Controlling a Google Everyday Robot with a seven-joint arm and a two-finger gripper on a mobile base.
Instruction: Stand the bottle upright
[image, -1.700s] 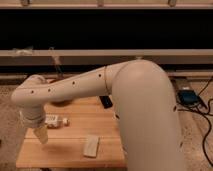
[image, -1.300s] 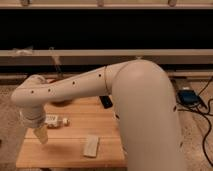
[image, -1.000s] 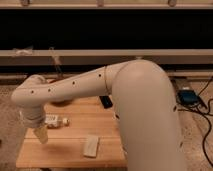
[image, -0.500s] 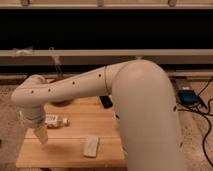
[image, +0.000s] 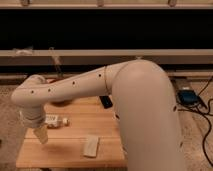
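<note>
1. Table (image: 75, 155): 1 wooden table, light-toned top, seen from above and in front.

2. Arm (image: 140, 100): 1 large white arm enters from the lower right, runs across the table toward the picture's left, bends at an elbow over the table's left end and turns downward.

3. Gripper (image: 41, 135): it hangs below that bend, pointing down, with its pale tapered tip well above the front-left part of the table top. The tip does not touch the wood. Whether the gripper is spread or closed cannot be told; it holds nothing visible.

4. Bottle (image: 54, 120): 1 small white bottle lies on its side on the table, cap toward the picture's right. It sits just beside the wrist section, farther from the front edge than the gripper tip. Contact between the bottle and the wrist cannot be confirmed.

5. Block (image: 91, 145): 1 flat beige block lies near the front edge, right of the gripper and apart from the bottle.

6. Black object (image: 105, 101): 1 small dark item rests at the back of the table, partly hidden by the arm.

7. Blue device (image: 187, 96): on the floor to the right, with cables beside it.
</note>
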